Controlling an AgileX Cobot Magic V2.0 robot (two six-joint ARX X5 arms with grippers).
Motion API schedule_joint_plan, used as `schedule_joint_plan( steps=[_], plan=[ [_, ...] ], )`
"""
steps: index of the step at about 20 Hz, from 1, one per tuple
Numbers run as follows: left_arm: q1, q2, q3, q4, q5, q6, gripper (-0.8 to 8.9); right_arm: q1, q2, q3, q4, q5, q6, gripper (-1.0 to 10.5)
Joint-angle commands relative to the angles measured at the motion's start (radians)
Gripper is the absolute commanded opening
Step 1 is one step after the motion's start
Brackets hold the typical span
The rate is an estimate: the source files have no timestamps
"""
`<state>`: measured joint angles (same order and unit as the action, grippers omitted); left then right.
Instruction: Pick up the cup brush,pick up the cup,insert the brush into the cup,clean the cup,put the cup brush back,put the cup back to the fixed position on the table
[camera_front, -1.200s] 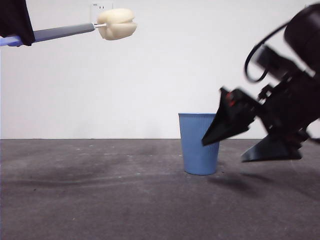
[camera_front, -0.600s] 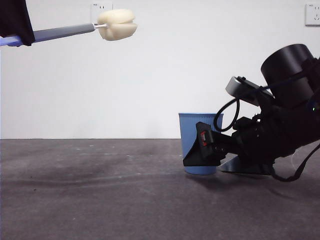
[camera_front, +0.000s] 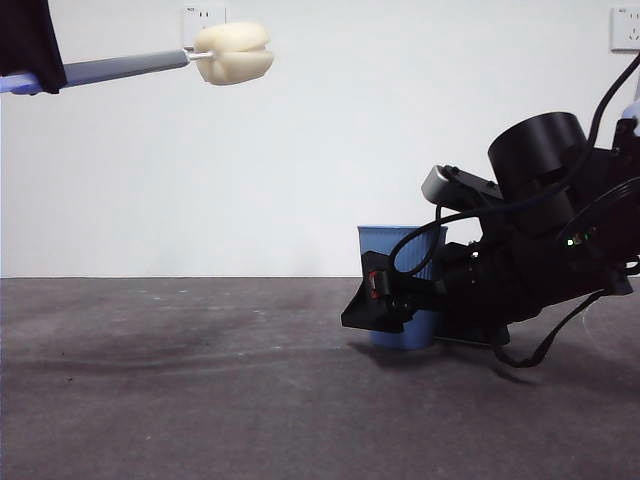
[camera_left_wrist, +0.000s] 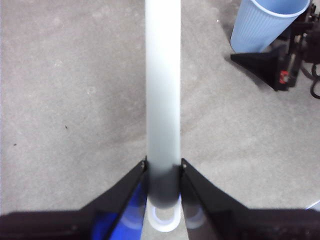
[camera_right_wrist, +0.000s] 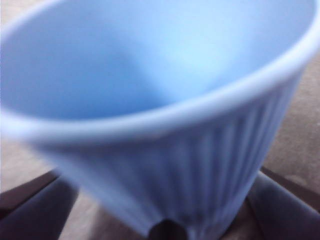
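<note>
At the top left of the front view we see the left gripper (camera_front: 30, 75) as a dark shape, with the cup brush (camera_front: 150, 62) reaching out of it almost level, high above the table (camera_front: 180, 390). Its cream-yellow sponge head (camera_front: 233, 52) hangs before the white wall (camera_front: 320, 150), just under a wall socket (camera_front: 203, 17). Only the left wrist view lets us see the grasp: the two black jaws are clamped on the grey handle (camera_left_wrist: 163, 90) near its white looped end.

Further right, the blue cup (camera_front: 392, 250) stands upright on the table. The right gripper (camera_front: 385, 305) lies low around its lower part, and one jaw covers the cup's front. From the right wrist view we see the cup (camera_right_wrist: 165, 115) very close and blurred, with a jaw at each side of its ribbed wall. These jaws do not yet press the cup.
</note>
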<state>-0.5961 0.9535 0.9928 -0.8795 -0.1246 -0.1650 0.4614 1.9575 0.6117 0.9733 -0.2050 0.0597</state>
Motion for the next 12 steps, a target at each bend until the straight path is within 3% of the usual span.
schedule_joint_plan(
  steps=[1,3,8,12],
  plan=[
    [0.002,-0.002,-0.010,-0.005,-0.004,0.008,-0.08,0.005,0.014,0.006,0.008,0.037,0.005,4.6],
    [0.002,-0.002,-0.010,-0.005,-0.005,0.008,-0.08,0.007,0.014,0.006,0.023,0.058,0.004,2.8],
    [0.002,-0.002,-0.010,-0.005,-0.005,0.008,-0.08,0.018,0.014,0.006,0.039,0.055,0.001,-0.1],
    [0.002,-0.002,-0.010,-0.011,-0.005,0.013,-0.08,0.028,0.013,0.006,0.035,0.055,0.004,-0.1]
  ],
)
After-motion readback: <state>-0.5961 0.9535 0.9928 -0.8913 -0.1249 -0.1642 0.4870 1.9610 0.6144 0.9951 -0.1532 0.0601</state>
